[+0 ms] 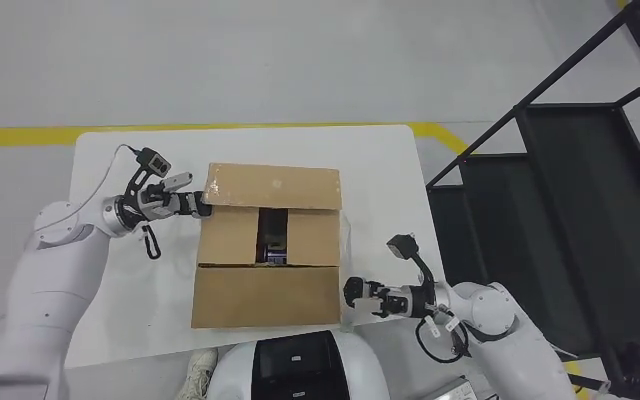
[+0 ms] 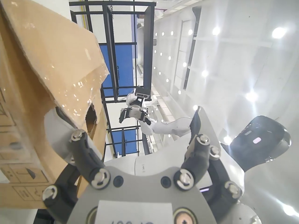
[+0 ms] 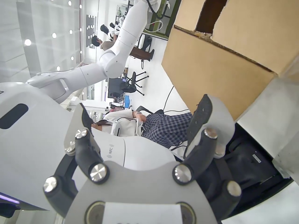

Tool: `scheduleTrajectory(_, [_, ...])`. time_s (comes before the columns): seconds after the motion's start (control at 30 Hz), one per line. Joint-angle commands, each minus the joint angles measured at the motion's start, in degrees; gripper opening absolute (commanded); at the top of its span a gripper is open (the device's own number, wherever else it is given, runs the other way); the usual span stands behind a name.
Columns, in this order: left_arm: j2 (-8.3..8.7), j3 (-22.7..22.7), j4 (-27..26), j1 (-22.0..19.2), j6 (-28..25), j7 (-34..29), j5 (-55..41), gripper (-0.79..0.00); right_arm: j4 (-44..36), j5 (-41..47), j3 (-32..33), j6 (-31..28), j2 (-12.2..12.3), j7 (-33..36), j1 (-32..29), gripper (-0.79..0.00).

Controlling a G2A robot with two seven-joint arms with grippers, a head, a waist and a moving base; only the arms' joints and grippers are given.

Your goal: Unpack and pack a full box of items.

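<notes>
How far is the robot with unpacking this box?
Done: the near outer flap of the cardboard box lies open. In hand: left gripper, open, at a corner of the far flap; right gripper, open, by the near flap. Left: inner flaps nearly shut, items inside.

White table [image 1: 385, 165], rounded corners. Bearing one brown cardboard box [image 1: 265, 296], set mid-table, close to the near edge. Near outer flap spread outward, inner flaps folded down, with a dark gap between them.

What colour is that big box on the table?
The box is plain brown cardboard; the top view shows it best.
</notes>
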Motion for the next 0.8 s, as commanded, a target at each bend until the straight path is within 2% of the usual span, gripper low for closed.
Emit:
scheduleTrajectory(0.0, [-0.44, 0.2, 0.7, -1.2, 0.8, -1.5, -2.9, 0.000, 0.3, 0.5, 0.5, -0.1, 0.1, 0.1, 0.0, 0.000])
scheduleTrajectory(0.3, [-2.22, 2.9, 3.3, -8.9, 2.3, -0.4, -3.3, 0.000, 1.3, 1.8, 1.2, -0.5, 0.5, -0.7, 0.4, 0.000])
scheduleTrajectory(0.53, [-4.81, 7.0, 10.4, -17.1, 2.4, 3.7, -2.2, 0.000, 2.2, 2.3, 2.1, -0.7, 0.8, -1.9, 0.1, 0.000])
scheduleTrajectory(0.77, [-7.18, 11.3, 19.4, -23.7, -0.5, 10.4, 4.9, 0.000, 3.5, 2.4, 2.6, 0.0, 1.0, -3.5, 0.6, 0.000])
